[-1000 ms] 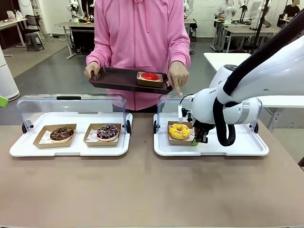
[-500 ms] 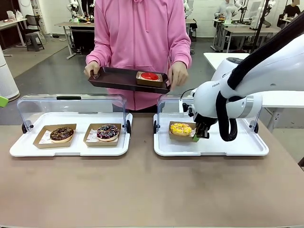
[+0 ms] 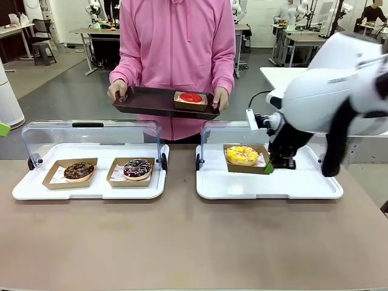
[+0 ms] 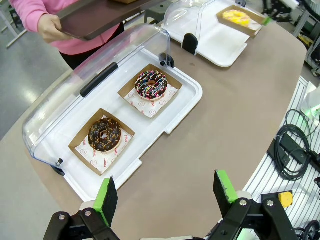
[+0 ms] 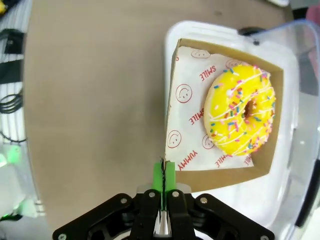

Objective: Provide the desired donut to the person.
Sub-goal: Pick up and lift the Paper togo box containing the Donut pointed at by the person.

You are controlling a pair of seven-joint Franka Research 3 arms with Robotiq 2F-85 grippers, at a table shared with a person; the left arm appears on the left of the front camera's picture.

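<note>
Yellow donut point(image 5: 241, 111) sits in a cardboard box point(image 5: 220, 179) whose thin side wall is pinched between the closed pads of the right end effector point(image 5: 164, 172). The box is gripped at one edge only and appears to be held just above the white display tray point(image 3: 267, 188) on the right of the surface. Behind that tray a clear lid point(image 3: 212, 130) stands open, and beyond it a dark serving tray point(image 3: 151, 100) is held out by the person point(image 3: 179, 42), with a red donut point(image 3: 190, 97) already at its right end. Since the box hangs from a single wall, it is best kept level and moved slowly so that the donut is not tipped out. The lid should be cleared before the reach forward is made. The bare left part of the dark tray looks the safer spot, and the pinch should be let go only once the box is supported. The left end effector point(image 4: 165, 190) is spread wide, empty, above the surface near the tray with two dark donuts point(image 4: 152, 85).
</note>
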